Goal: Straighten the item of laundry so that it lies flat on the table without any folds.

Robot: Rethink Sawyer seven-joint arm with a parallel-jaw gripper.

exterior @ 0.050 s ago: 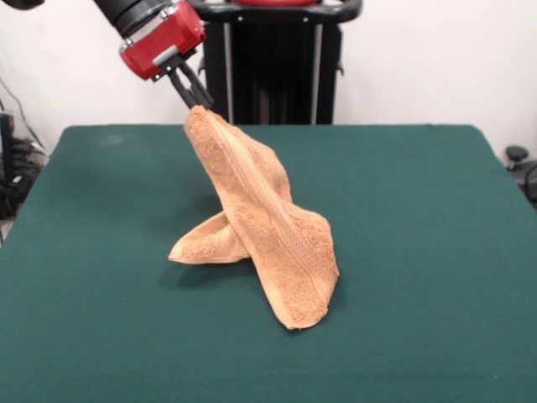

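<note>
While one corner is clamped in the pincer (201, 102) at 11 o'clock, the towel (260, 220) is held half-lifted, its lower end resting folded at mid-surface (436, 252). Step judged: spreading. Next required: a taut outward drag, then release.

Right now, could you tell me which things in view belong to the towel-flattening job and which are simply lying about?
Job:
- towel, one end lifted
- hand, gripping the towel's top
- green table

Lying about:
- black frame behind the table
- dark objects at the right edge
</note>
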